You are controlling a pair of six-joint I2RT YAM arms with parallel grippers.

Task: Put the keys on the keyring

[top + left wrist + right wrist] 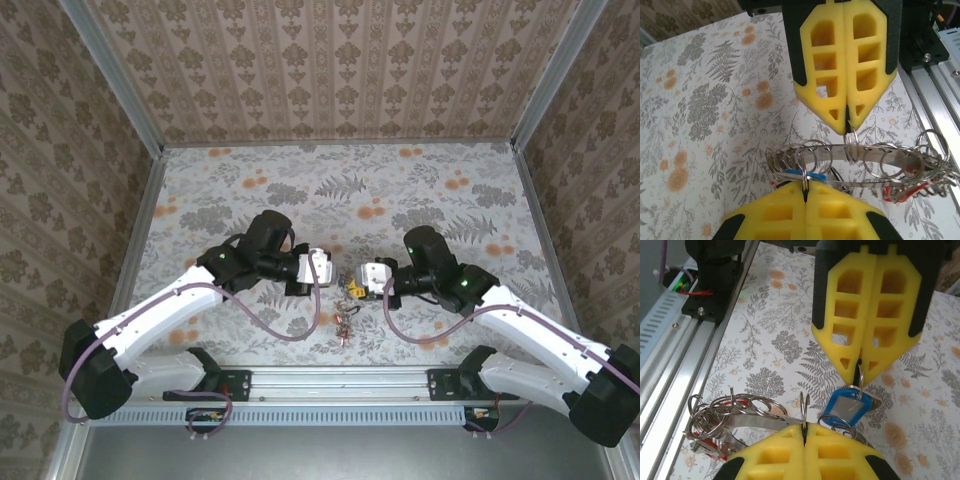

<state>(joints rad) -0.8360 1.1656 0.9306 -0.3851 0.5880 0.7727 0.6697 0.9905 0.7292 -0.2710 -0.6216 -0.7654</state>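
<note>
nearest sits the rail (pixel 340 382) that carries both arm bases. just beyond it, near the middle of the flowered table (pixel 350 190), a small cluster of keys (pixel 345 325) with red parts shows low down; whether it rests on the table or dangles i cannot tell.

a little farther in, between the two grippers, is the keyring (pixel 832 152). it is a flat, shiny grey metal band curved into a loop, and it seems to be held off the table. many small wire split rings (pixel 890 161) are already threaded along it, crowded at both ends, and red key heads (pixel 905 192) hang under its near end.

the left gripper (pixel 805 186) reaches in from the left with its yellow fingers pressed together on the little ring of a blue tag (pixel 849 406). the right gripper (pixel 804 426) reaches in from the right, its fingers pressed together on one of the split rings at the band.

by my reading the task is well along. most pieces look strung on the band, and the blue-tagged one seems to be the piece in hand. whether its ring already sits on the band i cannot tell, so at least that one may be left to seat.
</note>
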